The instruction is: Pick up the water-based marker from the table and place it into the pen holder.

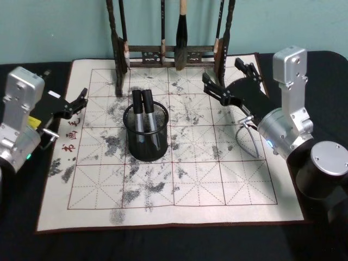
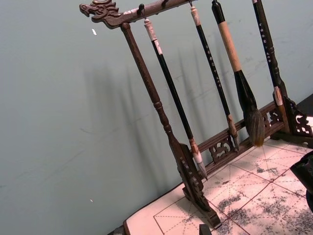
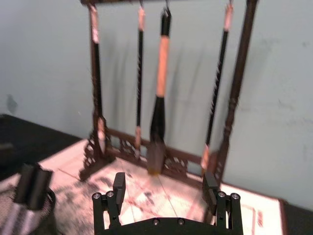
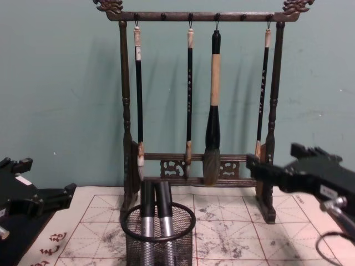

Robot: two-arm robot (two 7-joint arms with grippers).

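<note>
The black mesh pen holder [image 1: 145, 142] stands on the stained grid mat [image 1: 217, 179], a little left of its middle. Two black-capped markers with silver barrels [image 1: 142, 110] stand upright inside it, side by side; the chest view shows them [image 4: 155, 206] rising above the holder's rim [image 4: 160, 224]. My right gripper [image 1: 229, 78] hovers open and empty over the mat's far right, pointed at the brush rack. The right wrist view has its fingers [image 3: 119, 183] wide apart and the markers [image 3: 32, 183] off to one side. My left gripper [image 1: 78, 102] is open and empty at the mat's left edge.
A tall dark wooden brush rack [image 1: 168, 54] with several hanging brushes [image 4: 212, 122] stands along the mat's far edge against a teal wall. Red characters [image 1: 69, 136] mark the mat's left border. The dark table [image 1: 163, 244] surrounds the mat.
</note>
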